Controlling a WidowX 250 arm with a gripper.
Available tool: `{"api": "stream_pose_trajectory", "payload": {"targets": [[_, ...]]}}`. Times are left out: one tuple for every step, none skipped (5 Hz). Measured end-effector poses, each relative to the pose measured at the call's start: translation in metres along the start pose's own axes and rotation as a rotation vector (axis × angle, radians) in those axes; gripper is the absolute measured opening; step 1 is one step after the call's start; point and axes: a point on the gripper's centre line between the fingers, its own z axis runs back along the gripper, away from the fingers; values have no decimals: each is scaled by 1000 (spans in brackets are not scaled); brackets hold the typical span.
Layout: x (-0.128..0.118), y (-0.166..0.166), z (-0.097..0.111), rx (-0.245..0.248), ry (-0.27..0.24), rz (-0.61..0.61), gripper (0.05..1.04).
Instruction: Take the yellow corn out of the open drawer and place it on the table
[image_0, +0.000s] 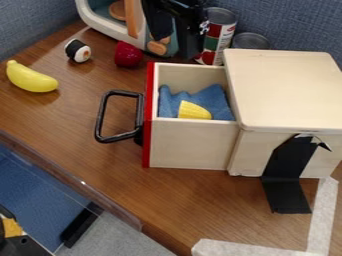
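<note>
The black gripper (175, 32) is at the top middle, in front of a white and teal holder and left of a can, its two fingers apart. Below and to its right, a wooden drawer (192, 145) with a red front stands pulled out from its box (284, 92). In the drawer lie a crumpled blue cloth (210, 97) and a yellow corn-like piece (194, 110). A red toy fruit (128, 54) is left of the gripper, beside a sushi piece (78, 51). A yellow banana (31, 77) lies at the far left.
The drawer's black handle (101, 117) juts left over the table (80, 112). Behind the box stand a red-labelled can (217, 37) and another can (252, 40). The white holder (110, 29) has wooden pieces. Black tape (288, 192) hangs from the box front.
</note>
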Motion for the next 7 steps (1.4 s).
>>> {"api": "stream_pose_trajectory", "payload": {"targets": [[-2, 1, -7, -13, 22, -2, 999], [2, 2, -9, -33, 35, -165, 999], [3, 6, -9, -62, 45, -292, 999], [6, 6, -10, -86, 88, -469, 999], [5, -8, -19, -93, 117, -629, 999], [0, -23, -36, -102, 124, -727, 999], [2, -32, -45, -97, 122, -792, 999]]}}
